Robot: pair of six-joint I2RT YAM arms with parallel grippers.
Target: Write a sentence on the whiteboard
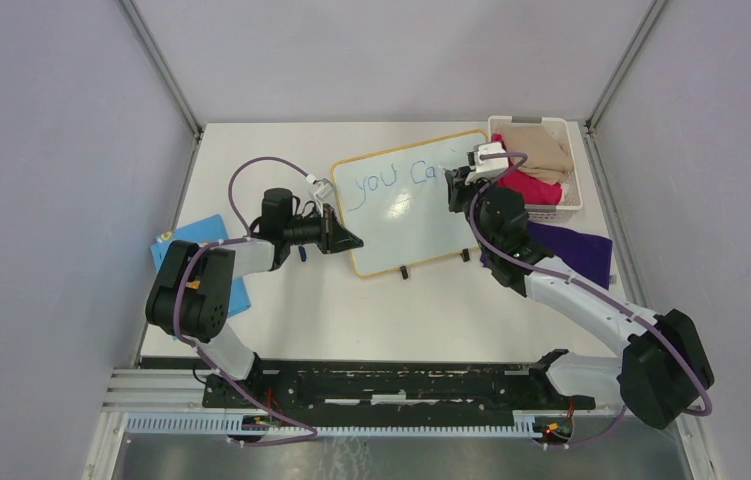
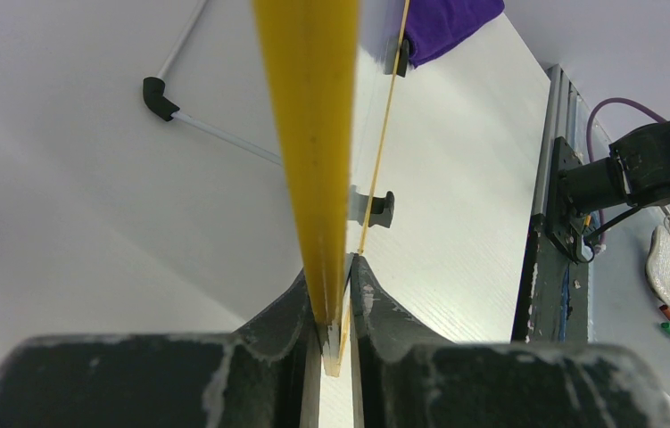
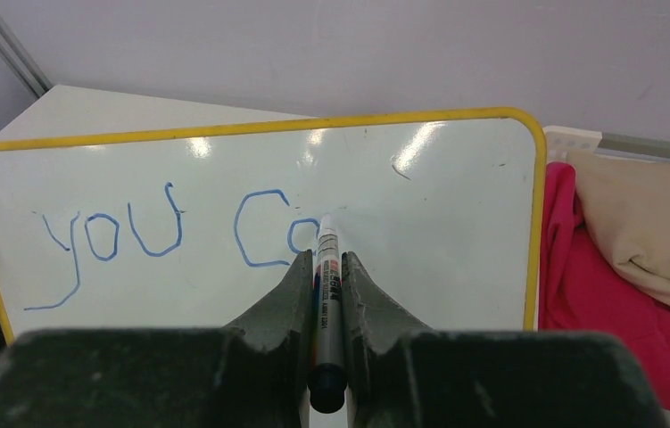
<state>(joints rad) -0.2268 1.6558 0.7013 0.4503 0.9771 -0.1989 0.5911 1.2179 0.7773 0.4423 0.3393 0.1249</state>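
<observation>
The whiteboard (image 1: 406, 215) with a yellow frame stands tilted on the table, two black feet at its near edge. Blue marker words "you Ca" (image 3: 170, 236) are on its upper part; they also show in the top view (image 1: 391, 180). My left gripper (image 1: 349, 240) is shut on the board's left edge; the yellow frame (image 2: 313, 134) runs between its fingers. My right gripper (image 1: 456, 185) is shut on a marker (image 3: 327, 294), whose tip touches the board at the partly drawn letter after "C".
A white basket (image 1: 576, 165) with pink and beige cloths stands at the back right. A purple cloth (image 1: 576, 250) lies right of the board. A blue cloth (image 1: 201, 235) lies at the left edge, behind my left arm.
</observation>
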